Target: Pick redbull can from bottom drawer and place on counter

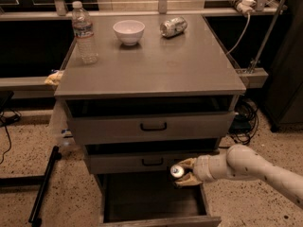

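Observation:
The bottom drawer (156,207) is pulled open and its inside is dark. My gripper (185,172) comes in from the right, in front of the middle drawer's face, just above the open bottom drawer. It is shut on the redbull can (177,171), of which mainly the silver top shows, facing left toward the camera. The counter (156,65) is the grey metal top of the cabinet, well above the gripper.
On the counter stand a clear water bottle (84,32) at the back left, a white bowl (129,31) at the back middle, and a plain silvery can (173,26) on its side. The two upper drawers (151,126) stand slightly open. Cables lie at the right.

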`<state>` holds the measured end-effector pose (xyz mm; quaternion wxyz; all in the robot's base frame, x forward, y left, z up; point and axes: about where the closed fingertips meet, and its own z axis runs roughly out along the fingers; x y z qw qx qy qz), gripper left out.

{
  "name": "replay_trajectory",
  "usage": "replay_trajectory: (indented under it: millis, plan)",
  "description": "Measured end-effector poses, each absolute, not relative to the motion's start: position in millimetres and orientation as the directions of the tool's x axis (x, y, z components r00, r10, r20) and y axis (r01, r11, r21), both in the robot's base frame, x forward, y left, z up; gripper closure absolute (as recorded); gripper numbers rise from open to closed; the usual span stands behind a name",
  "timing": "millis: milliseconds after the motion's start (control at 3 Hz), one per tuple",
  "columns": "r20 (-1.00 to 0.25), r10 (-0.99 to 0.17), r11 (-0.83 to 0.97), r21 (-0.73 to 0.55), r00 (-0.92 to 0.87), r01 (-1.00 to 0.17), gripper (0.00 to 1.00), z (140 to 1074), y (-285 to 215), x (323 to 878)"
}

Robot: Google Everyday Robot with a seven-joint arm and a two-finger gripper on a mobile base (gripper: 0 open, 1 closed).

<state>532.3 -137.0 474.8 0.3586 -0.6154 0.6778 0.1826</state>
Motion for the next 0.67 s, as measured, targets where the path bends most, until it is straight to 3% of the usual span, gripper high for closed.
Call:
replay_trajectory:
  millis: [667]
  plan:
    - [-0.702,-0.711,0.253,-0.202,-0.04,-0.946,1.0,631.8,-113.1,478.2]
